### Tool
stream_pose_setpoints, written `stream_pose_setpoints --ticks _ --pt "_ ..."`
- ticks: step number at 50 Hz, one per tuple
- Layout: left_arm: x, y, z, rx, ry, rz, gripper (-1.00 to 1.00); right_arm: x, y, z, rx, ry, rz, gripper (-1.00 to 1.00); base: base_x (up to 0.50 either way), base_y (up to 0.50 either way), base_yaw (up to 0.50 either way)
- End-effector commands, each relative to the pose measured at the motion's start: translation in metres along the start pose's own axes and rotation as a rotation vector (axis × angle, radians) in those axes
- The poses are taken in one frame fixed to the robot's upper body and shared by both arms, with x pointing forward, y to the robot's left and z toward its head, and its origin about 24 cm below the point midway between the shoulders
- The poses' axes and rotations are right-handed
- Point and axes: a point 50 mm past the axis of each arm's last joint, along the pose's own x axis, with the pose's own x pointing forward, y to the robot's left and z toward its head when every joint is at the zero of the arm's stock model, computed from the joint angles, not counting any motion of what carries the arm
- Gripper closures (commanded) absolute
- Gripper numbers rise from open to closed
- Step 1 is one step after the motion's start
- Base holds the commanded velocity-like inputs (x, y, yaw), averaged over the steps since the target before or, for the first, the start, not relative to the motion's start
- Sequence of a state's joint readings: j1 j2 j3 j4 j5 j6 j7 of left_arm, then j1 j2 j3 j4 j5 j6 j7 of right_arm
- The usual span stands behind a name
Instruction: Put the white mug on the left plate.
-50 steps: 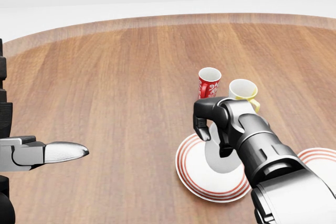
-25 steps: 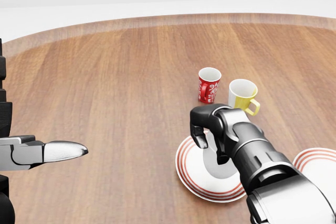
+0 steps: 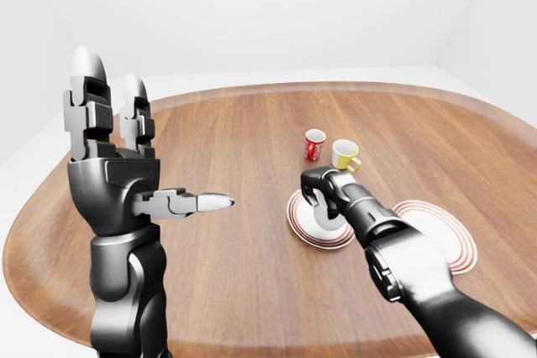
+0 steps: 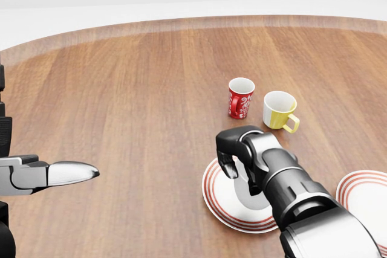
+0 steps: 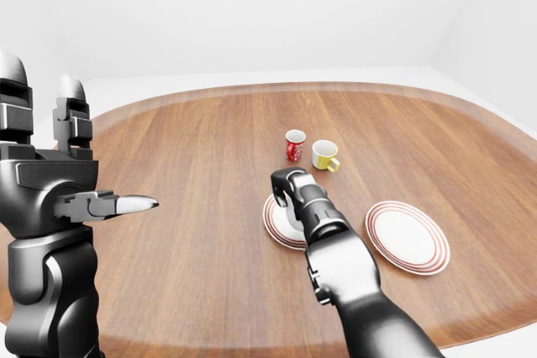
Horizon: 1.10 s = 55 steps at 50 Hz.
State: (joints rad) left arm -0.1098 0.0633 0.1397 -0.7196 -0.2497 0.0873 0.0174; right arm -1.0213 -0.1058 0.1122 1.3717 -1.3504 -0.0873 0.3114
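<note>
The bench (image 5: 210, 148) is a broad wooden top with rounded ends, its grain running away from the camera in the head view. Four things rest directly on it. Taking the red mug (image 4: 240, 98) as landmark: the yellow mug (image 4: 279, 111) stands upright just to its right, handle turned lower right, the two apart. The left plate (image 4: 215, 194), white with red rings, lies below the red mug. The right plate (image 5: 408, 236), of the same pattern, lies well to the lower right, apart from the left plate.
</note>
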Motion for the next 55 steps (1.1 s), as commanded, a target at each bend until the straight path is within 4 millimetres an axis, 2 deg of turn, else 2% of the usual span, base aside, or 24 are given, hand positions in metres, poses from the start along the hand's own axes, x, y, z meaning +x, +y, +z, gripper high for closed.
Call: stream_pose_setpoints --ticks 1,14,28,29,30,31,48,55 --pt "0.001 0.001 0.0 0.0 0.0 0.002 -1.0 0.001 0.001 0.002 -0.039 0.005 -0.017 1.0 0.0 0.0 0.0" --pt "0.001 0.001 -0.001 0.001 0.002 0.0 -1.0 0.002 0.011 -0.001 -0.042 0.013 -0.009 1.0 0.0 0.0 0.0" --pt "0.001 0.0 -0.001 0.001 0.001 -0.002 -1.0 0.003 0.011 -0.002 -0.049 0.017 -0.015 1.0 0.0 0.0 0.0" --pt "0.001 0.0 -0.001 0.001 0.001 -0.002 -1.0 0.002 0.011 -0.002 -0.048 0.016 -0.014 0.84 0.0 0.0 0.0" --pt "0.001 0.001 0.0 0.002 0.001 -0.002 -1.0 0.002 0.011 -0.002 -0.044 0.016 0.001 -0.75 0.0 0.0 0.0" --pt "0.001 0.001 0.0 0.002 0.001 -0.001 -1.0 0.002 0.012 -0.002 -0.046 0.017 0.007 -1.0 0.0 0.0 0.0" --pt "0.001 0.002 -0.003 0.007 0.009 0.004 -1.0 0.003 0.036 -0.007 -0.042 0.031 0.202 -1.0 0.0 0.0 0.0" --pt "0.0 0.001 -0.003 0.007 0.014 0.0 -1.0 0.002 0.03 -0.008 -0.039 0.033 0.192 -1.0 0.0 0.0 0.0"
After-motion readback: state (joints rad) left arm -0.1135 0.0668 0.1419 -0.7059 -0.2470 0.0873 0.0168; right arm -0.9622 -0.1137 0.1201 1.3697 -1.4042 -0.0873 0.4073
